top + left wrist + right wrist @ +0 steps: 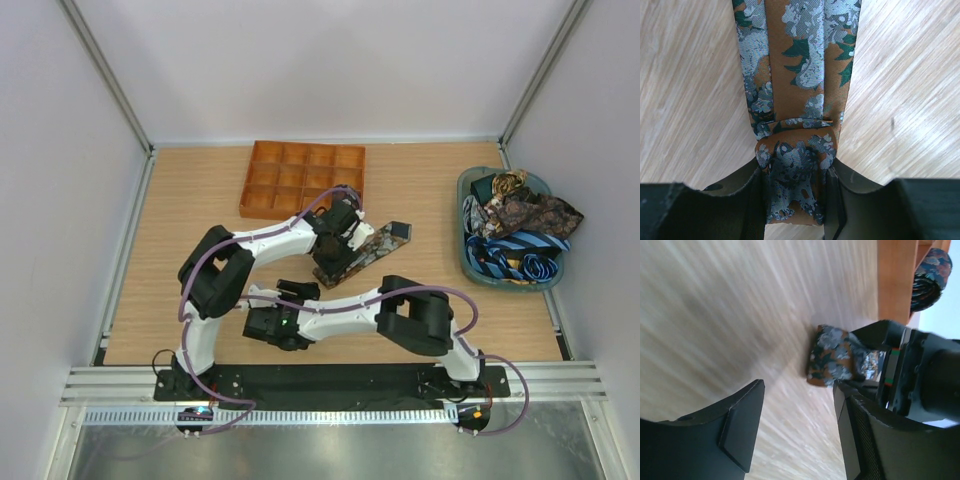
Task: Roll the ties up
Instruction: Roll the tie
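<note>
while left gripper (795, 192) clamps rolled end of tie (800, 65), coil partly hidden; right gripper (798, 400) wide, empty.

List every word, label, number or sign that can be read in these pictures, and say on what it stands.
No readable text in any view.
paisley tie: woven flower pattern only, no label showing.
orange tray: plain, no marking.
blue bin and the heaped ties in it: only patterns and stripes visible, any label too small to tell.
</note>
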